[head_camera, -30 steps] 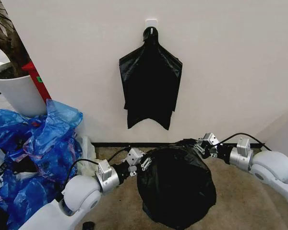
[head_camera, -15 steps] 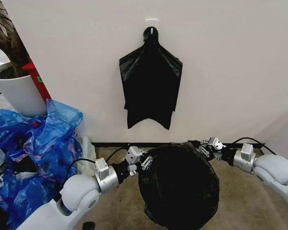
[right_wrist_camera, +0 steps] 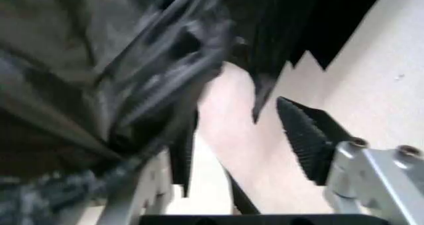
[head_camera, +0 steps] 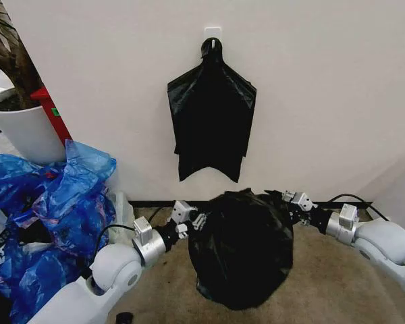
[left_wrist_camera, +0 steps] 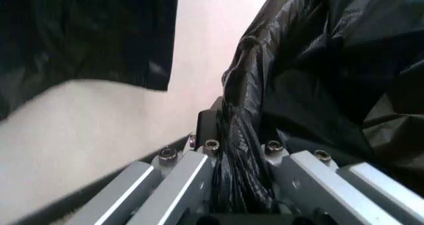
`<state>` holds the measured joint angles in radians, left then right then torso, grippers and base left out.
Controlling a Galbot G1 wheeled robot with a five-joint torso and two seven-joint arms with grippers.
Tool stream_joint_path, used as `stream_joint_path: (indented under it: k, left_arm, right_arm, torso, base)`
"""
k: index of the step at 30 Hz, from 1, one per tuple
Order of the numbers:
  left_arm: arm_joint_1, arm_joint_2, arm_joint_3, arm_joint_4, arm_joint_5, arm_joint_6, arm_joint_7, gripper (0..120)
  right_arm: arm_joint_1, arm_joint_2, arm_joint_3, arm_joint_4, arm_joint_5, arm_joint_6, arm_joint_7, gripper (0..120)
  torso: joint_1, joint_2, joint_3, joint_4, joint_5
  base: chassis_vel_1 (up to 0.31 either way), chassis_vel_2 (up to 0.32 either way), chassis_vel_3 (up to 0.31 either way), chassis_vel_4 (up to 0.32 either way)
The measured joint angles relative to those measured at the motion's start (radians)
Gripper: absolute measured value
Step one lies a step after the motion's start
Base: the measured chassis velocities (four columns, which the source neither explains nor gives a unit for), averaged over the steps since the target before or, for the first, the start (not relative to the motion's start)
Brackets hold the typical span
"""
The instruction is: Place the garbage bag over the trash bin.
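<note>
The garbage bag (head_camera: 241, 253) hung ballooned at six o'clock, bin unseen, left gripper (head_camera: 191, 221) clamped on its edge, right gripper (head_camera: 293, 202) spread apart beside it.

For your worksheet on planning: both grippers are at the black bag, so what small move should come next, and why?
Probably draw the open right gripper away from the garbage bag a little, while the left keeps hold. The left gripper is pinching its edge and the right gripper is at the opposite side; no bin rim shows.

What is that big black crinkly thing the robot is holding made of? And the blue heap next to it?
The garbage bag looks like thin black plastic film: glossy, full of wrinkles, and it bunches up where the left claw pinches it. The blue bags look like thin plastic too, crumpled and slightly see-through.
</note>
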<state>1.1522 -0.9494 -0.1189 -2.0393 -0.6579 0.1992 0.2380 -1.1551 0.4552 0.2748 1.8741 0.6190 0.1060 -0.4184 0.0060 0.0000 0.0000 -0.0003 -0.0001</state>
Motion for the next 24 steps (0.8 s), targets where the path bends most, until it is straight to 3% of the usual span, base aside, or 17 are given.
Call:
stream_joint_path:
  k: [6,14,24]
  left_arm:
    - [0.021,0.001,-0.005,0.032,-0.073,0.007,0.028,1]
    - [0.028,0.001,-0.01,0.048,-0.123,0.015,0.01,1]
    - [0.061,-0.013,-0.024,0.033,-0.153,0.023,-0.049,1]
  right_arm:
    - [-0.021,0.005,0.056,-0.028,0.058,0.003,0.009,73]
    - [-0.046,0.022,0.143,-0.082,0.082,0.035,0.005,98]
    - [-0.064,0.049,0.18,-0.082,0.113,0.05,-0.002,100]
  torso:
    - [0.0,0.0,0.0,0.0,0.0001]
    - [0.0,0.0,0.0,-0.0002,0.0003]
    - [0.0,0.0,0.0,-0.0001,0.0003]
  base:
    - [0.0,0.0,0.0,0.0]
    - [0.0,0.0,0.0,0.0]
    - [0.0,0.0,0.0,0.0]
